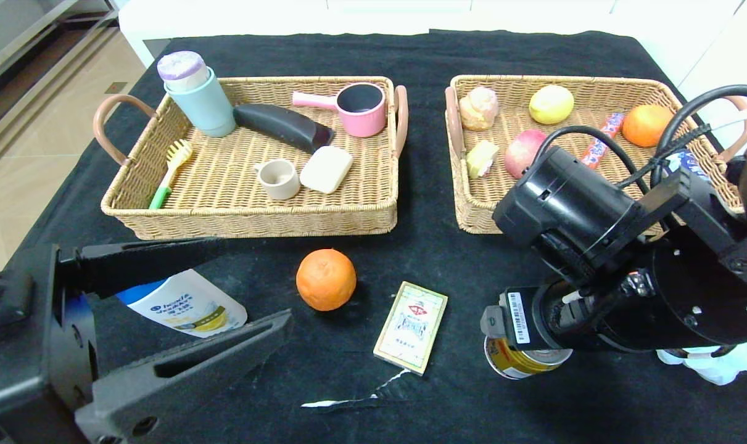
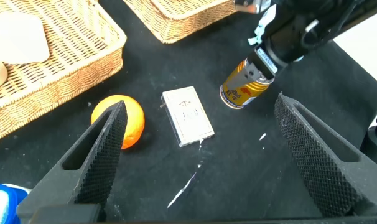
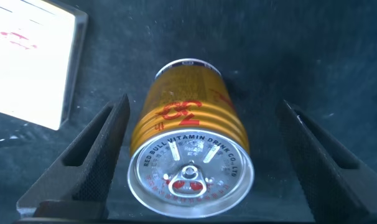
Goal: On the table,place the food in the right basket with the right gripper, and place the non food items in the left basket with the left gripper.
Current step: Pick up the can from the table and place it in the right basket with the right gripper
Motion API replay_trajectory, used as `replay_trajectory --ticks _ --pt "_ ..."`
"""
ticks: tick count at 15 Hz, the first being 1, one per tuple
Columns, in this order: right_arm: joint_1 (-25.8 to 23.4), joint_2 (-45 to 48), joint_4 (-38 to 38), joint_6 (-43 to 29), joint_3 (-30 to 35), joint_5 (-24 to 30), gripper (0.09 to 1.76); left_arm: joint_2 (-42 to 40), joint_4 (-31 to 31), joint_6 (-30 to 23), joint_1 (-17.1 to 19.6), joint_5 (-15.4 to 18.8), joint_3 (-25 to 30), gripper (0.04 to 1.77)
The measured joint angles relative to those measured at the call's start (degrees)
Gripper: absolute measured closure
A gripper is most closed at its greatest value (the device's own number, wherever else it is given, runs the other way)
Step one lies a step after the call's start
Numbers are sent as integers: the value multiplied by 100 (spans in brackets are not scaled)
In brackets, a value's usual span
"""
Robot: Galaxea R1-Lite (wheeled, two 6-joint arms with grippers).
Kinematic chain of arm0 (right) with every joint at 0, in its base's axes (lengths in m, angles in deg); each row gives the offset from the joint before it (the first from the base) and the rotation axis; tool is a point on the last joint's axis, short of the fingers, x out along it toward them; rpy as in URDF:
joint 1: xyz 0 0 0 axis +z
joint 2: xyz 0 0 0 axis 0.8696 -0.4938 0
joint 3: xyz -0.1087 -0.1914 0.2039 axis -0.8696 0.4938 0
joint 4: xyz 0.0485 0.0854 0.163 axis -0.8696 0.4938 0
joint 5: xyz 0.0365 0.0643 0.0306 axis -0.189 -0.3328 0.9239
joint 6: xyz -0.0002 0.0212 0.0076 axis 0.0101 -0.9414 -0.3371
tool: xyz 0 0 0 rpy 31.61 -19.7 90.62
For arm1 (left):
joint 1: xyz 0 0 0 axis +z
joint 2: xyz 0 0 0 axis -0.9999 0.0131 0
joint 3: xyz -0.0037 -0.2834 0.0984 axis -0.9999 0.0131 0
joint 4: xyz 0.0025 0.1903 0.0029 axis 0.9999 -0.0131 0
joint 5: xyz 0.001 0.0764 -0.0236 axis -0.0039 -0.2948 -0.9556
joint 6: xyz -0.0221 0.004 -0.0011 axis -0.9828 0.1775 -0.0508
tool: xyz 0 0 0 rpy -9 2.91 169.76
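The gold drink can (image 1: pixel 521 362) stands on the black table (image 1: pixel 459 407) at the front right. My right gripper (image 3: pixel 204 107) is open and lowered around the can (image 3: pixel 190 143), one finger on each side with gaps. My left gripper (image 1: pixel 256 282) is open and empty at the front left, the white shampoo bottle (image 1: pixel 182 303) outside its fingers. An orange (image 1: pixel 326 279) and the flat card box (image 1: pixel 411 335) lie between the arms. The peach (image 1: pixel 524 151) lies in the right basket (image 1: pixel 472 216). The pale-blue pouf (image 1: pixel 715 367) shows partly behind my right arm.
The left basket (image 1: pixel 250 225) holds a mint cup, a pink pot, a brush and other items. The right basket also holds a lemon (image 1: pixel 551 103), a second orange (image 1: pixel 646 124) and snacks. A white tear (image 1: pixel 354 398) marks the cloth near the front edge.
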Motion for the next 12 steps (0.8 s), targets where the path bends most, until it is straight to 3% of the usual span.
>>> replay_trajectory --ticks 12 --pt "-74 -262 -33 -149 65 179 14 -40 -1 20 -2 0 -13 9"
